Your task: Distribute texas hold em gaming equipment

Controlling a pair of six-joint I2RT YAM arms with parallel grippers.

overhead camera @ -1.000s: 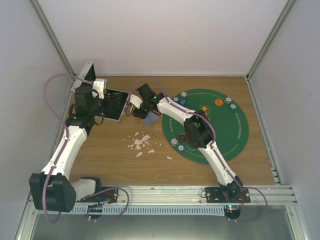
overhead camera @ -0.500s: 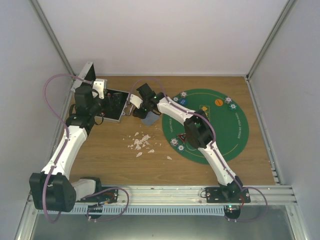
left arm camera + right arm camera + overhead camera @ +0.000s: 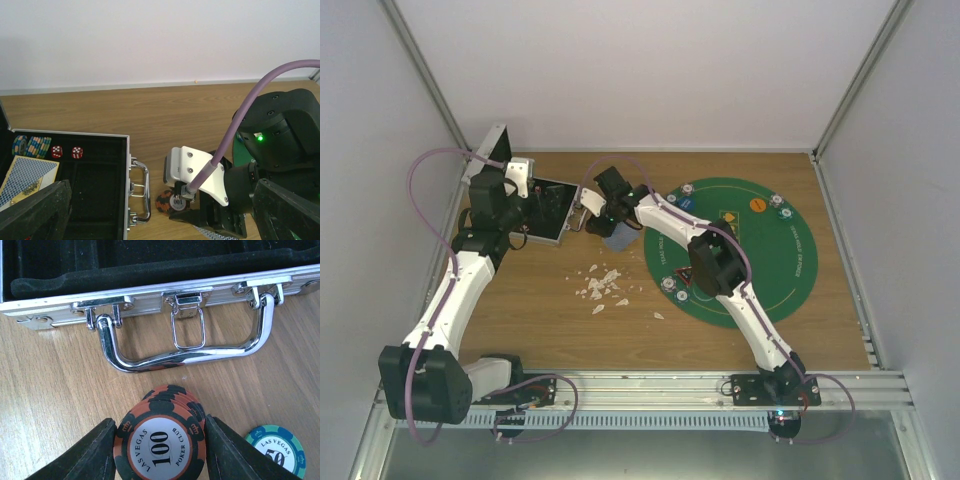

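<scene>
A stack of orange-and-black "100" poker chips (image 3: 160, 447) stands on the wood just in front of the case handle (image 3: 185, 357). My right gripper (image 3: 160, 452) is part open around this stack, one finger on each side. A teal "50" chip (image 3: 276, 447) lies flat to the right of it. The same stack (image 3: 167, 202) shows in the left wrist view under the right wrist. My left gripper (image 3: 162, 200) hangs wide open above the open black case (image 3: 127, 150), holding nothing. Inside the case are more chips (image 3: 32, 146), red dice (image 3: 56, 151) and playing cards (image 3: 27, 175).
A round green mat (image 3: 790, 260) lies to the right with an orange button (image 3: 757, 204), a blue button (image 3: 689, 201) and small chip piles (image 3: 779, 203) on it. White scraps (image 3: 602, 285) are scattered mid-table. Grey-blue cards (image 3: 619, 240) lie beside the right wrist.
</scene>
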